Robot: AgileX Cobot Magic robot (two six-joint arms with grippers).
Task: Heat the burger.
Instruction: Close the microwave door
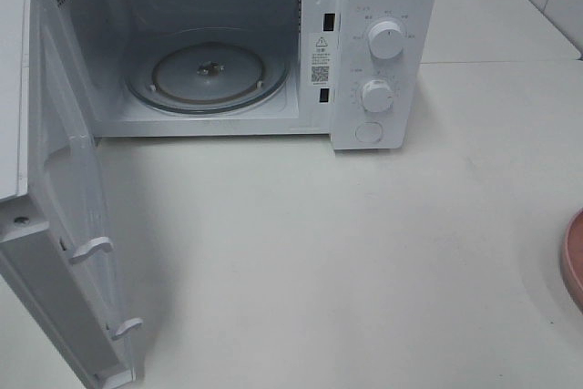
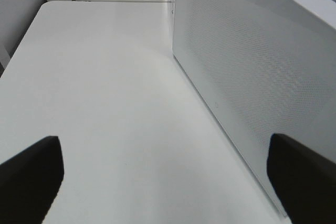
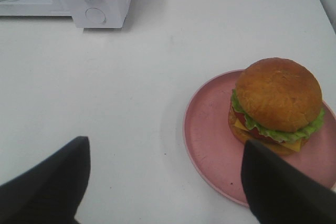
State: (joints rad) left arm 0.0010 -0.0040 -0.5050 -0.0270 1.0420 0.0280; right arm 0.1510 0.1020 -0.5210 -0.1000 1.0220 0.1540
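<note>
**Open microwave on a white table, burger waiting on a pink plate at the right**

At the far left, the microwave door (image 1: 68,225) stands swung wide open, its inner face toward the middle of the white table (image 1: 346,261). The left gripper (image 2: 165,177) shows only in its own wrist view: its two dark fingers are spread wide with nothing between them, hovering over bare tabletop just beside the perforated door panel.

Next comes the white microwave (image 1: 383,52) at the back of the table. Its cavity is lit and holds only the round glass turntable (image 1: 208,75). To the right of the cavity are two round knobs (image 1: 385,41), one above the other, with a round button beneath.

At the far right edge, a sliver of the pink plate (image 1: 574,257) shows. In the right wrist view, the burger (image 3: 277,103) sits upright on this plate, toward its outer side, well apart from the microwave. The right gripper (image 3: 165,182) hangs above the table near the plate, fingers wide apart, holding nothing.
</note>
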